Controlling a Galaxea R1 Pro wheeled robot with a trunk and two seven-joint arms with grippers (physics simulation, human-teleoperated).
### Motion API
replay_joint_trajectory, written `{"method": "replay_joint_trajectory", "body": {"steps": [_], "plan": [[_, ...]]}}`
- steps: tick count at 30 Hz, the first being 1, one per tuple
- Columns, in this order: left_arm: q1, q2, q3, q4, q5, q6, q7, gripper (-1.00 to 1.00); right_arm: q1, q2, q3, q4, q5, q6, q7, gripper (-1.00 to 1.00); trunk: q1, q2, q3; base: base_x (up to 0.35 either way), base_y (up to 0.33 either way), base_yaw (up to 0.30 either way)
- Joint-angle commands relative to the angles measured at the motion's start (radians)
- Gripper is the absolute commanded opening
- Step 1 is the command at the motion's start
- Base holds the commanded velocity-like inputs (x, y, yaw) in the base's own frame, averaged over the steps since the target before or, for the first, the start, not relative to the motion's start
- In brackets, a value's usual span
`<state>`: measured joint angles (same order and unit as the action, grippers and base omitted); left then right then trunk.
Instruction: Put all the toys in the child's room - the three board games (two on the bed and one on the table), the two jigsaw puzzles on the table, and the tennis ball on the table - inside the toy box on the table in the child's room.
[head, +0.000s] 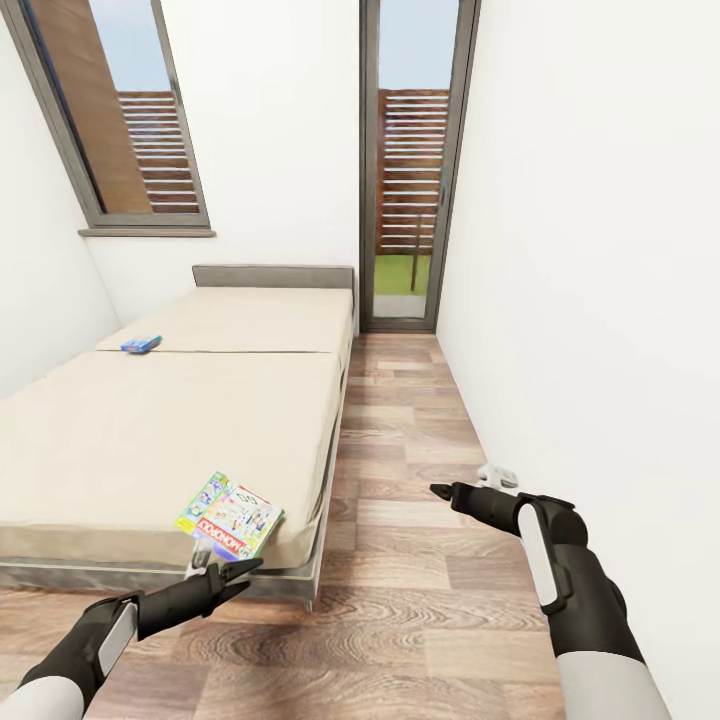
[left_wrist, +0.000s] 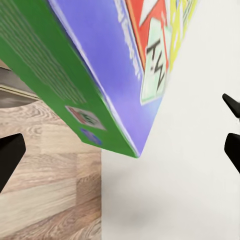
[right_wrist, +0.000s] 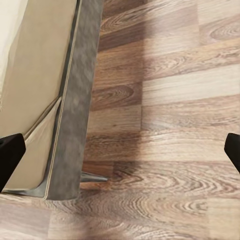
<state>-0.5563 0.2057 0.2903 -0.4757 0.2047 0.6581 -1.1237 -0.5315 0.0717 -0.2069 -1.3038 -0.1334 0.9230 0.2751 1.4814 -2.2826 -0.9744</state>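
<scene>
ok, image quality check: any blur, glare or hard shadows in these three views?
Head view: sharp, flat even light, no glare, soft shadow under the cream-beige bed; window frames lean, wide-angle distortion. Left wrist view: green-edged Monopoly board game box looms very close, print slightly soft, faint shadow on the white surface beyond. Right wrist view: brown wood-plank floor crisp, a soft darker band beside the bed frame.

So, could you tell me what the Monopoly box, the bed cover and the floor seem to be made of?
Monopoly box: likely printed card, with flat colourful panels and crisp folded edges.
Bed cover: looks like matte cream fabric, plain and without sheen.
Floor: wood-look planks with visible grain and plank seams; real timber or laminate cannot be told.
</scene>
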Motion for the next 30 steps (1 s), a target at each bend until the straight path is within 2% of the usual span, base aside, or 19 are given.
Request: {"method": "replay_joint_trajectory", "body": {"steps": [1,8,20,30], "plan": [[0.0,0.0,0.001,0.0,0.005,0.007,-0.002,1.0,-0.001,0.002,-0.003,-0.001,-0.003,0.005,0.002,1.0,0.0,0.0,-0.001,0.0,0.0,0.0],[0.0,-0.001,0.0,0.0,0.025,0.006,-0.004,1.0,-0.001,0.003,-0.003,0.0,-0.002,0.005,0.002,1.0,0.0,0.0,-0.001,0.0,0.0,0.0],[0.0,0.0,0.0,0.0,0.028,0.006,-0.005,1.0,-0.001,0.004,-0.003,0.0,-0.004,0.005,0.002,1.0,0.0,0.0,-0.001,0.0,0.0,0.0],[0.0,0.001,0.0,0.0,0.029,0.006,-0.034,1.0,-0.001,0.004,-0.003,0.0,-0.003,0.005,0.003,1.0,0.0,0.0,-0.001,0.0,0.0,0.0]]}}
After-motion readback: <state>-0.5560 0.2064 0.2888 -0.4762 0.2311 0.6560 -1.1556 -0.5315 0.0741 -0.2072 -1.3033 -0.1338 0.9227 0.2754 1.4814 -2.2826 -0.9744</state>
